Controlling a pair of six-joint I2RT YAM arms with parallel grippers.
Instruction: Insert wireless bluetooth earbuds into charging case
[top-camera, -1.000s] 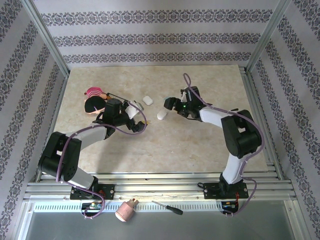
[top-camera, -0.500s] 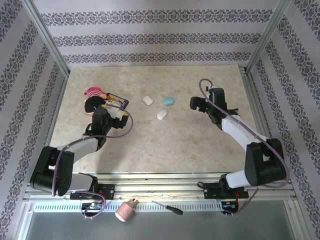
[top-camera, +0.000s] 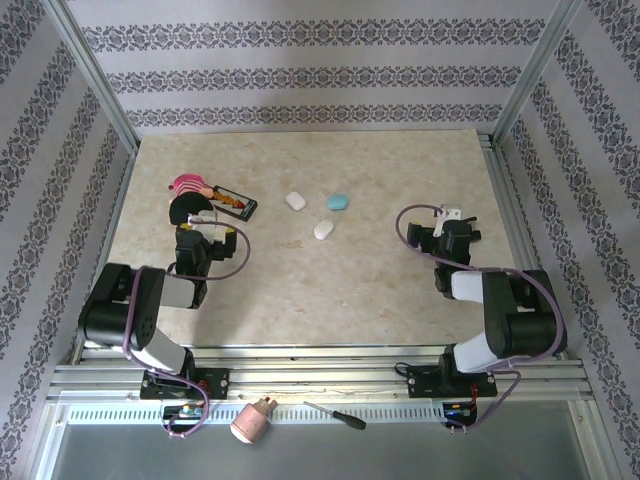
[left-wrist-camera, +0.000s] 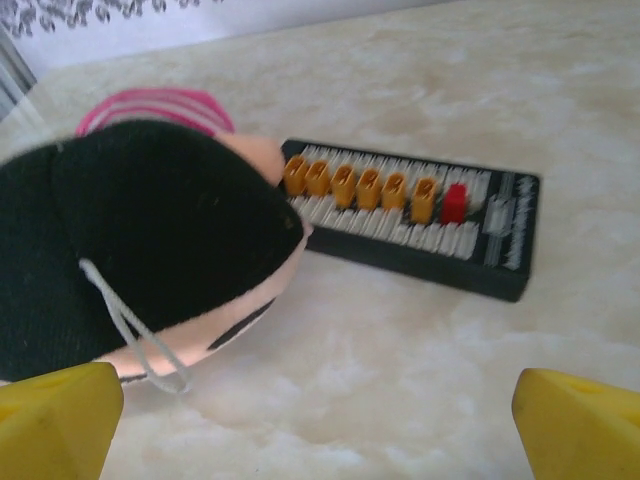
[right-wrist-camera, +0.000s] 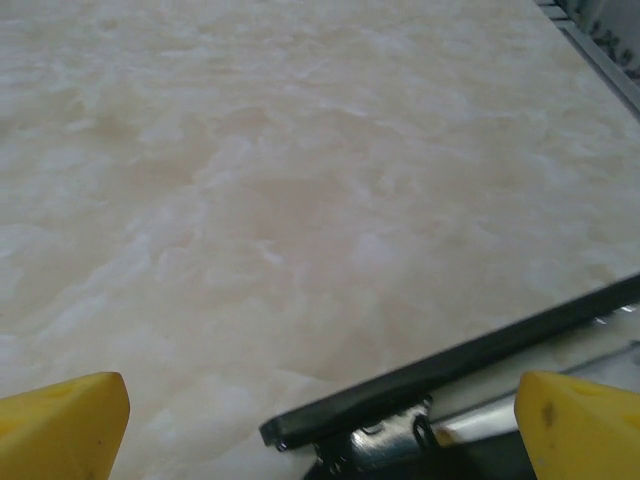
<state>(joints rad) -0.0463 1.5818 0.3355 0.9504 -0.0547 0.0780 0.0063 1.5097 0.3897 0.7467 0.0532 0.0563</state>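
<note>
Three shut pebble-shaped charging cases lie at the table's middle: a white case (top-camera: 295, 200), a pale blue case (top-camera: 339, 202) and a second white case (top-camera: 323, 229). The earbuds are out of view. My left gripper (top-camera: 203, 232) is folded back at the left, well apart from the cases. In the left wrist view the left gripper (left-wrist-camera: 320, 430) stands open, its yellow fingertips (left-wrist-camera: 55, 420) wide with bare table between. My right gripper (top-camera: 448, 222) sits at the right, far from the cases. It too is open (right-wrist-camera: 320, 430), with yellow fingertips (right-wrist-camera: 580, 425) at the frame's corners.
A pink and black plush doll (top-camera: 188, 205) (left-wrist-camera: 140, 240) lies just ahead of the left gripper, beside a black board with orange connectors (top-camera: 236, 205) (left-wrist-camera: 420, 215). A black bar (right-wrist-camera: 450, 370) crosses low in the right wrist view. A screwdriver (top-camera: 335, 415) lies below the table's front rail.
Both arms have drawn back from the cases, left arm to the left, right arm to the right. The blue case is now uncovered. The right gripper widened.
</note>
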